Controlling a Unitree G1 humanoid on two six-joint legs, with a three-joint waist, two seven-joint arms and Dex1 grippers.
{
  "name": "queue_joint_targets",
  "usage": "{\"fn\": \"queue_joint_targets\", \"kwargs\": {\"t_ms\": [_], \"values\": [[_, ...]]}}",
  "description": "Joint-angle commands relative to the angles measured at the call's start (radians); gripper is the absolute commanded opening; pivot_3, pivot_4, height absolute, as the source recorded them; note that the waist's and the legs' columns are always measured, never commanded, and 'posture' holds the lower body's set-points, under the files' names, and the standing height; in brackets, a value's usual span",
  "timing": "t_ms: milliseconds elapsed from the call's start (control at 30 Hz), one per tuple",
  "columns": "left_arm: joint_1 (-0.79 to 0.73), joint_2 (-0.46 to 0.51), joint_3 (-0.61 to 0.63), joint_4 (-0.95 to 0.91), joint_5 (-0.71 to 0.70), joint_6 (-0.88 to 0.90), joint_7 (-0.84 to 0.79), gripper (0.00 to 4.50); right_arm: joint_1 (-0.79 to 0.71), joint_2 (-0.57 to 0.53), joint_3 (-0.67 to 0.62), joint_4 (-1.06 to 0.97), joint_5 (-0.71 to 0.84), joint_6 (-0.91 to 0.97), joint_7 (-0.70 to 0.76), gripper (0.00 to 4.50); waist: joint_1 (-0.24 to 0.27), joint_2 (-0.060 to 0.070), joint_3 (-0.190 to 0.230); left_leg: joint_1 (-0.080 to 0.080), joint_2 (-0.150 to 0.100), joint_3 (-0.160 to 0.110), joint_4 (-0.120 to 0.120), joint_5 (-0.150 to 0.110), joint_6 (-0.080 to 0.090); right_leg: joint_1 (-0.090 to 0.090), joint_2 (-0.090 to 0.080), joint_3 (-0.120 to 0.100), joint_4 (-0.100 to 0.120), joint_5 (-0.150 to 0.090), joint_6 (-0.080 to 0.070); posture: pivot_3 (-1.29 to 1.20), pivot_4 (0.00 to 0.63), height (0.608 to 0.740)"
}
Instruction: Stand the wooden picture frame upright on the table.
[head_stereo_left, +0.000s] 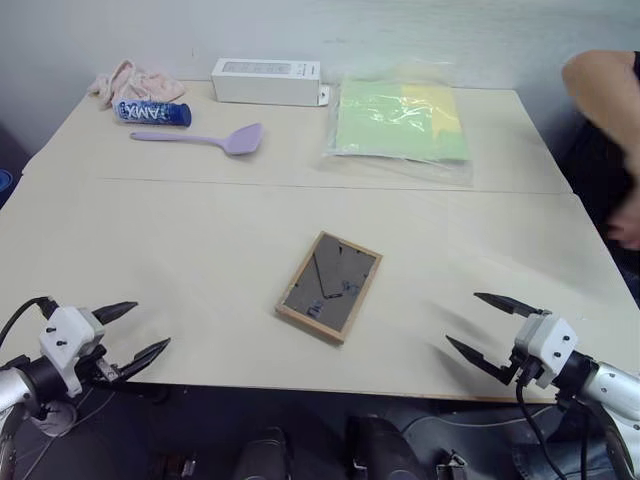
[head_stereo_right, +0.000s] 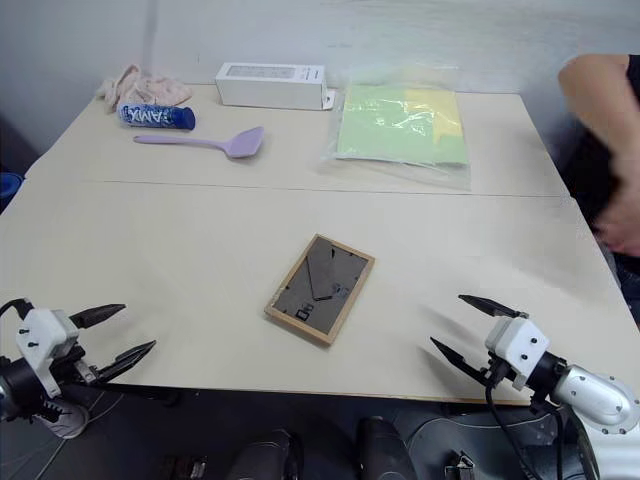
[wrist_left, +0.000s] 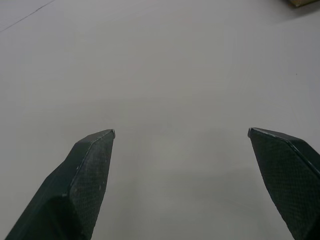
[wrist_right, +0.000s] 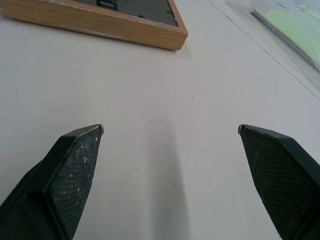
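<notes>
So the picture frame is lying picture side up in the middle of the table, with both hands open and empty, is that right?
Not quite: the wooden picture frame lies face down, its dark back and stand up, as the left eye view shows. The left hand and right hand are open and empty.

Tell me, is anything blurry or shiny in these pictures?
Left eye view: the person's arm at the right edge is smeared by motion, and the plastic sleeve of green paper glints. Right wrist view: the wooden picture frame is sharp, and the right gripper casts a soft shadow on the table.
</notes>
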Motion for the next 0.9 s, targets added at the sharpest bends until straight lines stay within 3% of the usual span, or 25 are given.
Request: {"fn": "queue_joint_targets", "kwargs": {"t_ms": [33, 100, 200, 367, 533, 600, 900], "values": [[-0.046, 0.003, -0.016, -0.055, -0.038, 0.058, 0.009, 4.50, -0.005, 0.020, 0.043, -0.087, 0.042, 0.034, 0.011, 4.47, 0.000, 0.000, 0.000, 0.000, 0.000, 0.000, 0.000, 0.000, 0.000, 0.000, 0.000, 0.000, 0.000, 0.000, 0.000, 0.00, 0.150, 0.740], [-0.134, 0.004, -0.077, -0.105, -0.057, 0.142, 0.042, 4.50, -0.034, 0.019, 0.104, -0.150, 0.062, 0.100, 0.023, 4.30, 0.002, 0.000, 0.000, 0.000, 0.000, 0.000, 0.000, 0.000, 0.000, 0.000, 0.000, 0.000, 0.001, 0.000, 0.000, 0.00, 0.150, 0.740], [-0.289, -0.001, -0.197, -0.117, 0.009, 0.218, 0.102, 3.89, -0.076, 0.030, 0.167, -0.153, 0.032, 0.148, 0.011, 3.53, 0.013, 0.000, 0.000, 0.000, 0.000, -0.001, 0.002, 0.000, 0.000, 0.001, 0.000, -0.001, 0.002, 0.001, 0.000, 0.00, 0.150, 0.740], [-0.554, -0.080, -0.439, -0.006, 0.109, 0.272, 0.115, 2.39, -0.252, 0.083, 0.303, -0.093, -0.095, 0.234, -0.055, 1.88, 0.019, 0.000, -0.001, -0.001, -0.001, 0.001, 0.002, 0.003, -0.004, 0.000, 0.001, -0.001, 0.001, 0.001, 0.002, 0.00, 0.150, 0.740], [-0.663, -0.150, -0.561, 0.076, 0.159, 0.266, 0.086, 0.86, -0.358, 0.127, 0.366, -0.024, -0.175, 0.251, -0.096, 0.17, 0.022, 0.000, -0.001, -0.003, 0.000, 0.002, 0.004, 0.003, -0.005, -0.003, 0.003, -0.001, 0.005, 0.001, 0.002, 0.00, 0.150, 0.740], [-0.698, -0.179, -0.606, 0.101, 0.183, 0.292, 0.092, 0.29, -0.394, 0.148, 0.390, 0.000, -0.199, 0.271, -0.108, 0.00, 0.025, 0.000, -0.001, -0.005, -0.001, 0.002, 0.007, 0.004, -0.005, -0.004, 0.003, -0.001, 0.007, 0.001, 0.002, 0.00, 0.150, 0.740], [-0.679, -0.213, -0.693, 0.021, 0.192, 0.335, 0.032, 0.29, -0.495, 0.197, 0.414, 0.052, -0.219, 0.312, -0.119, 0.00, 0.023, 0.000, -0.001, -0.005, -0.001, 0.002, 0.009, 0.004, -0.005, -0.003, 0.003, -0.001, 0.010, 0.001, 0.002, 0.00, 0.150, 0.740]]}}
